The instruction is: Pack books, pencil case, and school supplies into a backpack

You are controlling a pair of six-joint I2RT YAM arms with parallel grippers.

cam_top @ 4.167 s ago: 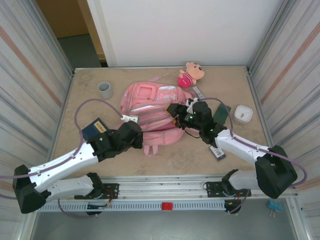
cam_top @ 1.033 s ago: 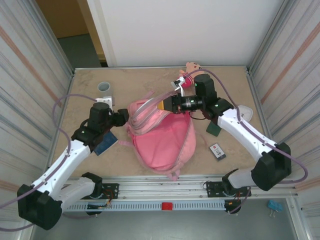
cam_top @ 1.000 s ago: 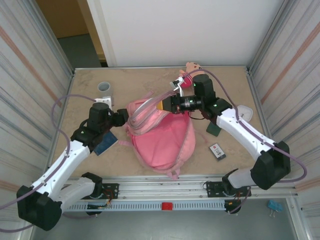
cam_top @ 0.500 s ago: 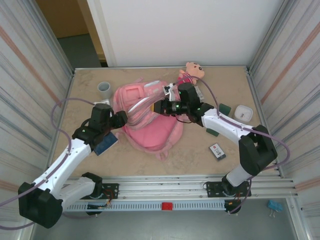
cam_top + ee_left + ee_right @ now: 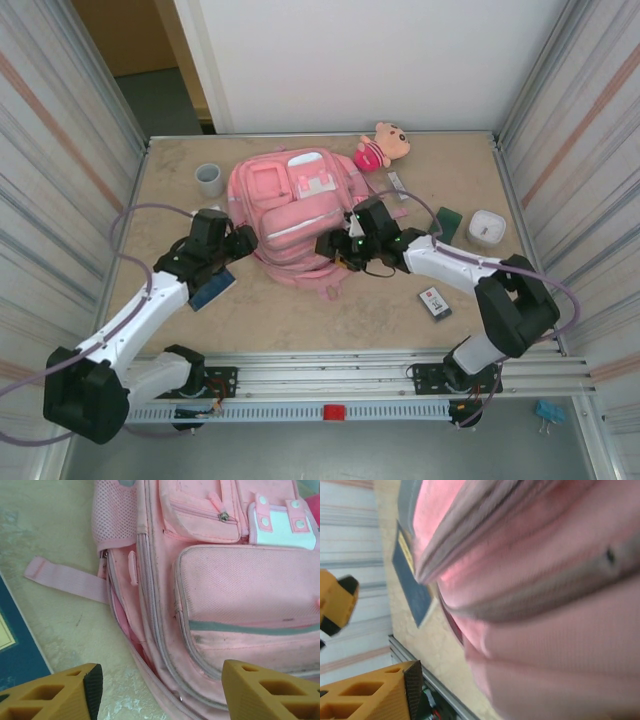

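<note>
Backpack is laid front-up at centre; navy book is seen at its 8 o'clock. Left gripper is held wide, empty. Right gripper is set at the 5 o'clock edge, any change in its spread unreadable. On withdrawal, fabric could be snagged and dragged.

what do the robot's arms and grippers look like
The left arm and right arm have white shells, black joints and bases, and a pale purple cable looping along each. The left gripper and right gripper have ribbed yellow-orange fingers with black pads.
</note>
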